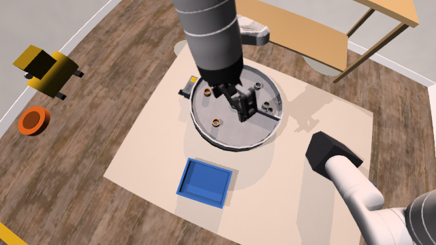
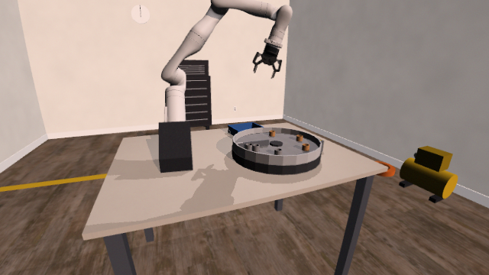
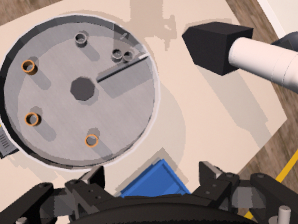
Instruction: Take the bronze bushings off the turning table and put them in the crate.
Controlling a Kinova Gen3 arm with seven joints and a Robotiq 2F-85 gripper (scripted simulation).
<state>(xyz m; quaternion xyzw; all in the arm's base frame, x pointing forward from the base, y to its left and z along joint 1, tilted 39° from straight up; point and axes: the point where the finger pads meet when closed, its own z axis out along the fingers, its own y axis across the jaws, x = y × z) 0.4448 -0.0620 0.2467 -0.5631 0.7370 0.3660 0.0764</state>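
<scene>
Bronze bushings (image 1: 216, 126) (image 2: 306, 147) (image 3: 33, 125) on turning table (image 1: 235, 136) (image 2: 276, 159) (image 3: 60, 127), fingers (image 1: 242, 116) (image 2: 273, 73) open

Arm (image 1: 218, 37) (image 2: 195, 36) (image 3: 265, 57): white/grey w/ thin ring lines (smooth, rounded); blk block (image 1: 330, 153) (image 2: 175, 147) (image 3: 215, 47) at its base; blk fingers (image 1: 242, 112) (image 2: 273, 72).

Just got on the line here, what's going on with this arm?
The white-and-grey robot arm has its open jaws above a round grey turning table, holding nothing. Three small bronze ring-shaped bushings and three grey steel ones sit on the turning table. The rectangular blue crate beside it has no bushings inside, so all the bronze ones are left to move.
</scene>
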